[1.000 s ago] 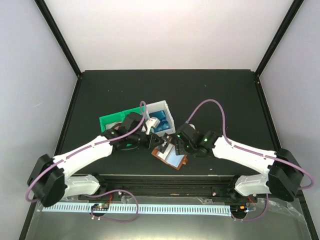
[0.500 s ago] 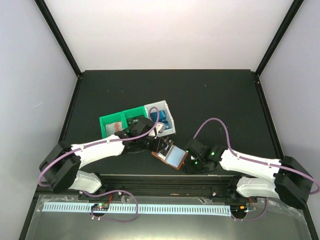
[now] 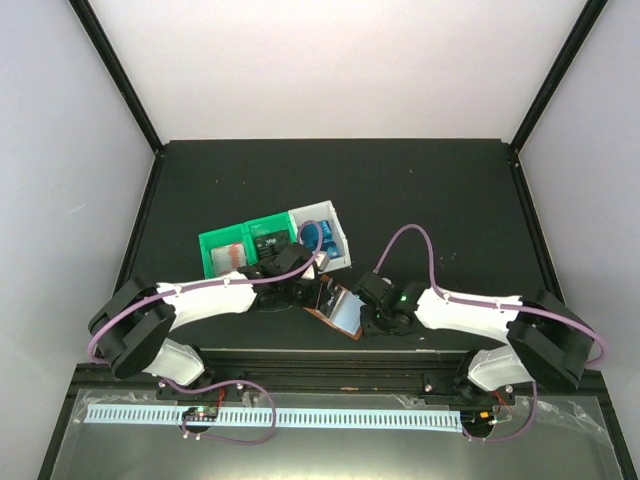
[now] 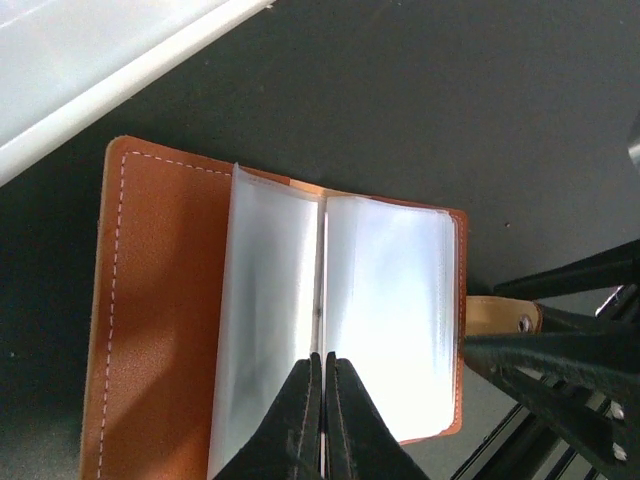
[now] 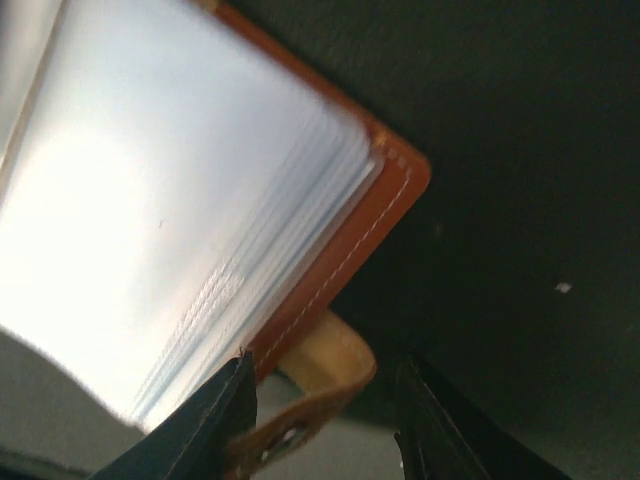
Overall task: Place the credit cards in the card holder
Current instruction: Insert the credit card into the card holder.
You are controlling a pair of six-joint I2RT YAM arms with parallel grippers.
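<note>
Green bins [image 3: 240,250]: they sit toward the left edge of the counter [image 3: 420,190], about midway between its far and near edges. We see no card we can name in them.
White bin [image 3: 318,210]: it touches the green ones on their right side.
Credit cards [image 3: 328,246]: blue ones show in the white bin, partly hidden by the left arm. We judge them light, stiff and slick, and best nipped by a short edge so the long edge leads into a pocket.
Left claw [image 4: 322,368]: it is clenched, with its tips together at the holder's fold. We cannot tell whether a leaf is caught between them.
Card holder [image 4: 160,320]: it lies spread open close to the near edge of the counter, about midway along it, just nearer than the white bin.
Clear pockets [image 4: 385,300]: these are thin, floppy film, and we expect them to buckle or cling shut. They need to be held by the leather, not the film.
Snap tab [image 5: 335,368]: this soft leather strap sticks out from the cover's right edge and is a fair handle for pinning the holder down.
Right claw [image 5: 326,362]: it is released, with one jaw on each side of the snap tab and not clamped on it.
</note>
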